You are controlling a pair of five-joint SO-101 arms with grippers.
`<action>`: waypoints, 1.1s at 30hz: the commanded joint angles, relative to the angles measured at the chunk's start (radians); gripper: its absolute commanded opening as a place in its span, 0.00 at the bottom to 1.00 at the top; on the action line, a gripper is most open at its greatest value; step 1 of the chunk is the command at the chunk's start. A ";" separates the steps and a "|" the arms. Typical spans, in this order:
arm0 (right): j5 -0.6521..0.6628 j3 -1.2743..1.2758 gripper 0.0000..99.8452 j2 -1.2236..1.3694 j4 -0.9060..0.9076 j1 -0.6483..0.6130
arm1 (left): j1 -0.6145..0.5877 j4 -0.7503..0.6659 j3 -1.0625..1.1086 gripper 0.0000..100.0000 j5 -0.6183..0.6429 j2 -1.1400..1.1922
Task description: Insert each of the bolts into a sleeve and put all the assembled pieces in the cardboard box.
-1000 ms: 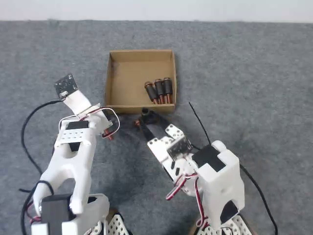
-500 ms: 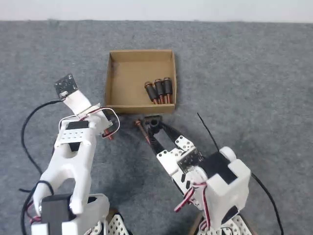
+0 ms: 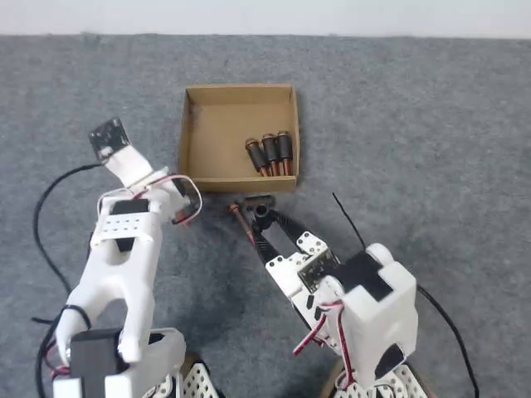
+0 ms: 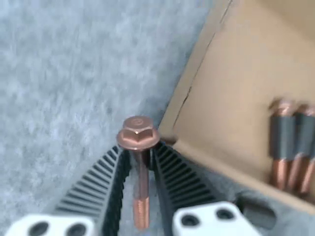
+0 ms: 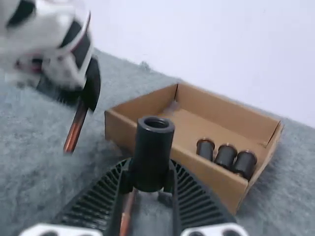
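Sleeve [image 5: 152,147]: black and tubular, it is gripped upright near its lower end between the ribbed jaws of the right tool [image 5: 149,172], with its open end turned upward. In the high view it is seen at frame centre [image 3: 261,204], just below the box's near wall.
Right tool: closed on the sleeve.
Clamped bolt [image 4: 138,133]: copper and hex-headed, it is pinched by the shank just under the head in the left tool [image 4: 140,153], with the threaded end pointed back toward the wrist.
Left tool: closed on the clamped bolt and positioned over the grey worktop [image 3: 431,124], just outside the box's lower left corner.
Loose bolt [image 3: 242,220]: laid flat on the worktop just beside the right tool, at the centre of the high view. Part of its shank is seen beneath the sleeve in the right wrist view [image 5: 126,211].
Cardboard box [image 3: 224,133]: open-topped, placed at upper centre of the high view.
Assembled pieces [image 3: 270,152]: 3 bolts in sleeves are laid side by side on the box floor, against the right wall and near the lower right corner.
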 commanded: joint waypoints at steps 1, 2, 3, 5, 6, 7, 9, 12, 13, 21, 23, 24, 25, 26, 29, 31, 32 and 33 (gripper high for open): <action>0.014 -0.035 0.01 0.025 -0.016 -0.010 | 0.000 -0.028 -0.116 0.01 0.009 -0.075; 0.014 -0.041 0.01 0.030 -0.016 -0.010 | 0.002 -0.028 -0.134 0.01 0.009 -0.075; 0.014 -0.044 0.01 0.035 -0.016 -0.010 | 0.002 -0.028 -0.151 0.01 0.009 -0.075; 0.014 -0.048 0.01 0.038 -0.016 -0.010 | 0.002 -0.029 -0.189 0.01 0.008 -0.075; 0.014 -0.052 0.01 0.039 -0.016 -0.010 | 0.002 -0.029 -0.211 0.01 0.008 -0.075; 0.014 -0.052 0.01 0.039 -0.016 -0.010 | 0.002 -0.029 -0.229 0.01 0.008 -0.075; 0.014 -0.055 0.01 0.042 -0.016 -0.010 | 0.002 -0.029 -0.269 0.01 0.008 -0.075; 0.014 -0.069 0.01 0.047 -0.015 -0.010 | 0.002 -0.029 -0.326 0.01 0.008 -0.092; 0.014 -0.071 0.01 0.047 -0.015 -0.010 | 0.005 -0.029 -0.331 0.01 0.008 -0.114; 0.014 -0.069 0.01 0.047 -0.015 -0.008 | 0.150 -0.031 -0.255 0.01 0.008 -0.373; 0.014 -0.069 0.01 0.047 -0.015 -0.008 | 0.193 -0.031 -0.232 0.01 0.006 -0.437; 0.014 -0.068 0.01 0.047 -0.015 -0.008 | 0.215 -0.031 -0.219 0.01 0.006 -0.466; 0.014 -0.066 0.01 0.047 -0.015 -0.008 | 0.238 -0.031 -0.206 0.01 0.006 -0.496; 0.014 -0.066 0.01 0.047 -0.015 -0.008 | 0.259 -0.031 -0.191 0.01 0.006 -0.523; 0.014 -0.064 0.01 0.047 -0.016 -0.010 | 0.321 -0.031 -0.139 0.01 -0.002 -0.595; 0.014 -0.063 0.01 0.047 -0.018 -0.012 | 0.364 -0.031 -0.093 0.01 -0.057 -0.640; 0.014 -0.063 0.01 0.047 -0.018 -0.012 | 0.384 -0.031 -0.067 0.01 -0.094 -0.661; 0.014 -0.061 0.01 0.045 -0.018 -0.012 | 0.405 -0.031 -0.038 0.01 -0.135 -0.681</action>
